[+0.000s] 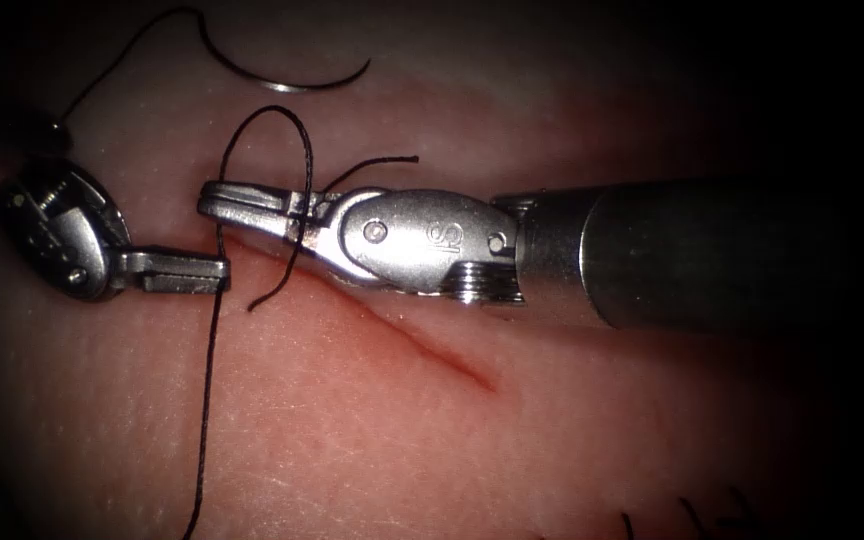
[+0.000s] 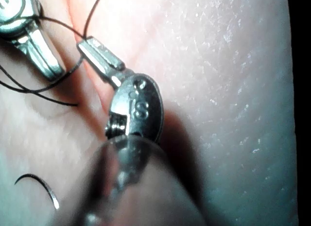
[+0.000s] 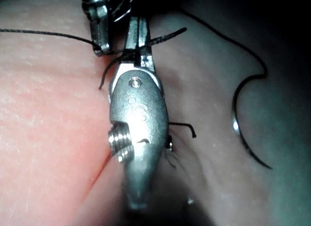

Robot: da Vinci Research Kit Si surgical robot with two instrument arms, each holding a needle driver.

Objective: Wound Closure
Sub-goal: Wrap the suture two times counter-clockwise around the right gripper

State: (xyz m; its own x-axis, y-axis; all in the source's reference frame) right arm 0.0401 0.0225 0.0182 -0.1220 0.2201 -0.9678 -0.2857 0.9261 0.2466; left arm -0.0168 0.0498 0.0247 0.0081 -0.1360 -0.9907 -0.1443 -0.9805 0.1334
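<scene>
Endoscope: pale pink tissue (image 1: 372, 430) fills the bench view, dark around the edges. The cut (image 1: 422, 345) runs as a red line from under the tools toward 4 o'clock. The needle (image 1: 282, 75) lies loose on the tissue at 12 o'clock, well apart from both tools, not in the tissue, held by neither. Right tool (image 1: 214, 203) comes in from 3 o'clock, jaws together or nearly so, with a loop of thread (image 1: 207, 400) wound round them close to the hinge; can't tell if anything is pinched between them. A short free end of thread points toward 1 o'clock from the wrap, another trails to 7 o'clock. Left tool (image 1: 220, 272) sits at 9 o'clock, jaws closed on the long strand, which drops straight to 6 o'clock. The two tips are just beside each other over the cut's upper end. Cut ends of thread (image 1: 687, 520) stick up at 5 o'clock.

Left wrist: left tool (image 2: 86, 45) has jaws together, the thread (image 2: 95, 14) crossing at its tip. Right tool (image 2: 53, 70) is close beside it with strands looping past. The needle (image 2: 41, 187) lies flat on the tissue (image 2: 233, 90), apart from both.

Right wrist: right tool (image 3: 138, 31) has thread (image 3: 48, 35) wrapped across its jaws near the hinge; jaw gap not clear here. Left tool (image 3: 99, 46) is just beside its tip with the strand at its own tip. The needle (image 3: 238, 124) rests on the tissue (image 3: 48, 138), thread trailing from one end.
</scene>
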